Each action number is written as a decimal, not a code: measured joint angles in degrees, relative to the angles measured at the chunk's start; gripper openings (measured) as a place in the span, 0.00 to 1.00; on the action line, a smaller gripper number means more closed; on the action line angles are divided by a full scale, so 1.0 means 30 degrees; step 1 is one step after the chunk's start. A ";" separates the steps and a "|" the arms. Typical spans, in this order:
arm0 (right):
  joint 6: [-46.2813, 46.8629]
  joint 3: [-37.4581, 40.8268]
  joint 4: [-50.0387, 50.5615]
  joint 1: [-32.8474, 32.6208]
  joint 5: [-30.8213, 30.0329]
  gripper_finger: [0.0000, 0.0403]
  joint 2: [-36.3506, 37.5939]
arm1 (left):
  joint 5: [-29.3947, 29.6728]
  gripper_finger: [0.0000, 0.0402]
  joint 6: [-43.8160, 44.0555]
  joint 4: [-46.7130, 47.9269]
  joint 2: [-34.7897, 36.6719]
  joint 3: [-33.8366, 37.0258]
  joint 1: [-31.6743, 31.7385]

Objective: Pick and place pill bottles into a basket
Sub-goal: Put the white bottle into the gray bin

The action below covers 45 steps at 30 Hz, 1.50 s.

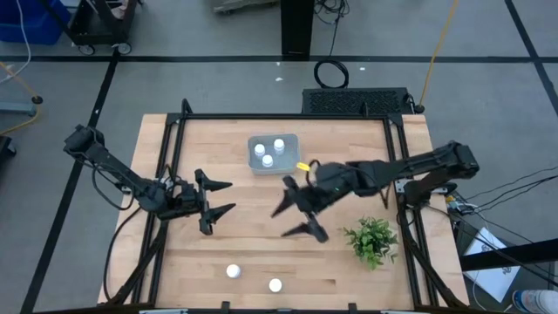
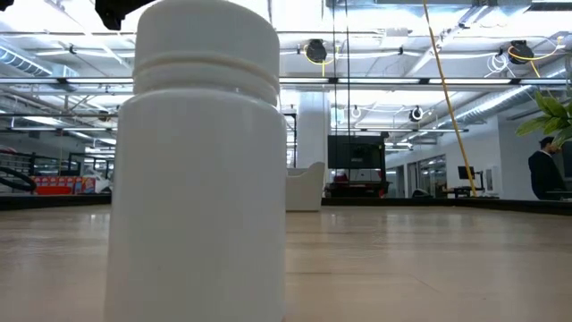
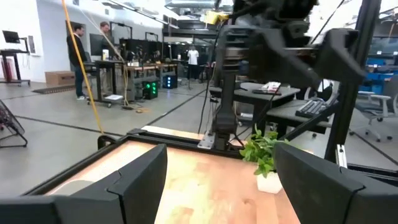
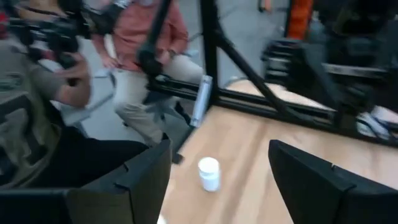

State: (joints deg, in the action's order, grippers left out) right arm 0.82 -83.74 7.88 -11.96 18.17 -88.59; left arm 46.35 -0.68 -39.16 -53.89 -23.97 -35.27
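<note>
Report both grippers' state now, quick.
Left gripper: open, empty, above the table's left side.
Right gripper: open, empty, mid-table near the basket.

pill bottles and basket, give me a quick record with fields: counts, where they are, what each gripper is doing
bottles in basket: three, grouped inside the basket near the table's far edge
bottles on table: two, one bottle and another bottle, upright and apart near the front edge
left gripper: jaws open, empty, over the table's left side
right gripper: jaws open, empty, over mid-table between the basket and the loose bottles
plant: on the table's right side, beside the right gripper
bottles left to place: two
</note>
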 joint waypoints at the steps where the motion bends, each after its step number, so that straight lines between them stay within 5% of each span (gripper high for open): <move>1: 0.0122 0.0692 -0.0624 -0.0238 -0.0018 0.64 0.0397 | 0.0000 0.74 0.0052 0.0022 0.0000 -0.0005 -0.0039; 11: 0.0573 1.0378 -1.0389 -0.2627 -0.4249 0.63 0.6382 | -0.0990 0.74 0.0057 0.0183 0.0001 -0.0005 -0.0080; 18: 0.0040 1.4198 -1.6292 -0.4509 -0.6047 0.62 0.8419 | -0.3631 0.74 -0.0291 0.0320 0.0002 -0.0005 -0.0095; 24: 0.0602 1.6318 -2.1274 -0.5952 -0.5530 0.63 0.8551 | -0.3318 0.74 0.1115 0.1195 0.0007 -0.0013 -0.0147; 29: 0.0259 1.7294 -2.3501 -0.7164 -0.6580 0.63 0.8542 | -0.2519 0.74 0.3539 0.5296 -0.0009 -0.1559 -0.0870; 45: -0.0567 1.7301 -2.4282 -0.8146 -0.6564 0.63 0.8530 | -0.1735 0.74 1.1005 1.6061 -0.3669 -0.7605 -0.2608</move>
State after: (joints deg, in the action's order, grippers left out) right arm -0.88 -31.83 -64.97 -36.40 -1.52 -63.00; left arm 41.14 32.33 9.03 -64.89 -46.79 -43.09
